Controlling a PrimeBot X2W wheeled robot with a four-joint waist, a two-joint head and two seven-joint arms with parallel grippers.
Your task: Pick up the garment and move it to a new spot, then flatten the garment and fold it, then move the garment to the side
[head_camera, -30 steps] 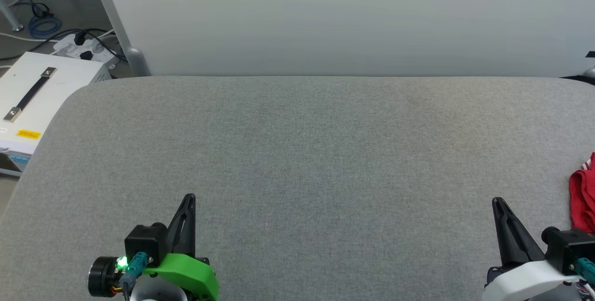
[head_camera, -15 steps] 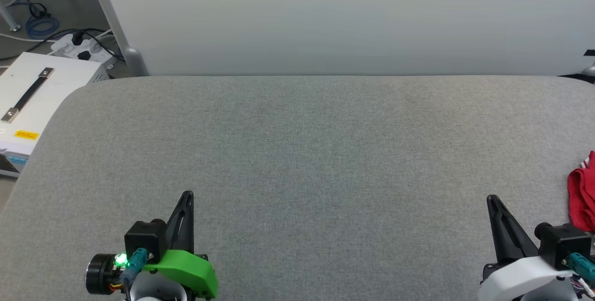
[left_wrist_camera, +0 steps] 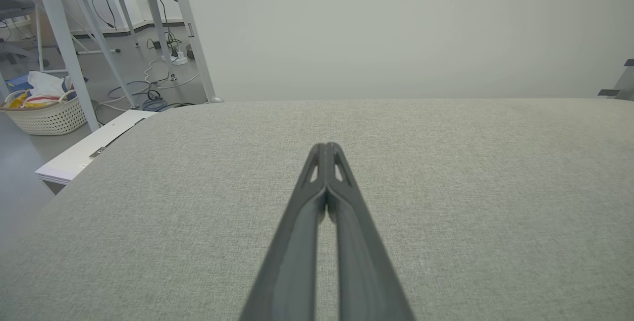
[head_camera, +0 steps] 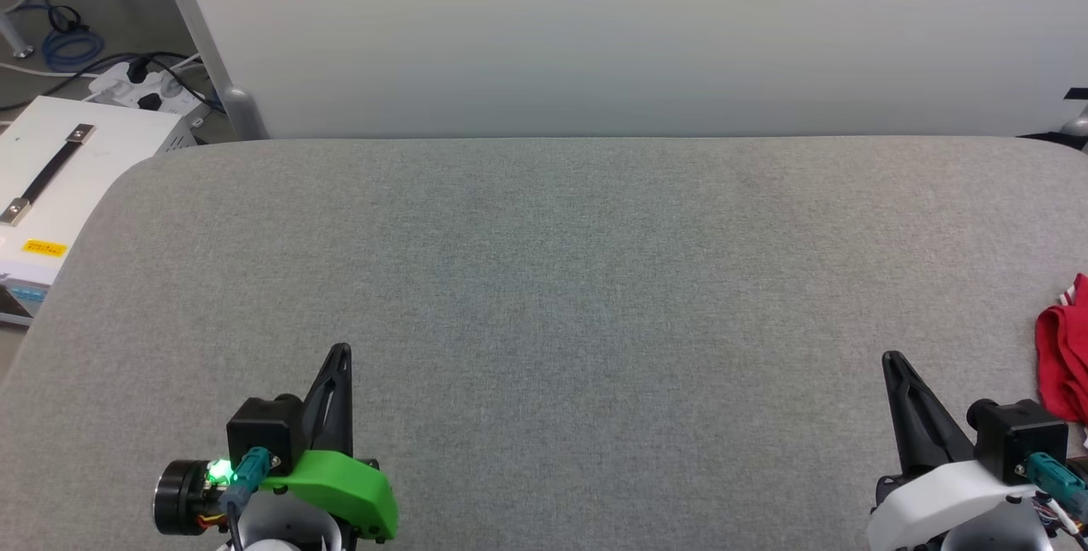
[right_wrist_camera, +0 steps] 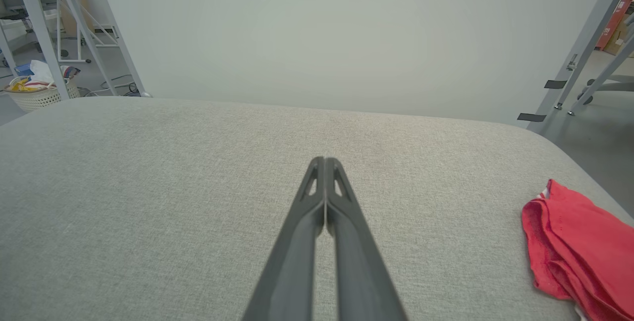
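Observation:
The garment (head_camera: 1064, 355), a red jersey, lies bunched at the right edge of the grey padded table (head_camera: 561, 262); in the right wrist view the garment (right_wrist_camera: 577, 251) sits low on the right, folded over itself with a bit of white at its top corner. My right gripper (head_camera: 889, 358) (right_wrist_camera: 324, 161) is shut and empty, just left of the garment and apart from it. My left gripper (head_camera: 340, 350) (left_wrist_camera: 326, 146) is also shut with nothing in it, over the table's near left part.
A white case (head_camera: 59, 185) with a black handle stands off the table's left edge, with cables and a power strip (head_camera: 144, 83) on the floor behind it. A pale wall panel (head_camera: 629, 32) rises behind the table. A laundry basket (left_wrist_camera: 47, 113) sits on the floor at far left.
The whole head view has drifted slightly, so the camera moved. Both grippers stay shut and hold their places over the table; the garment has not moved.

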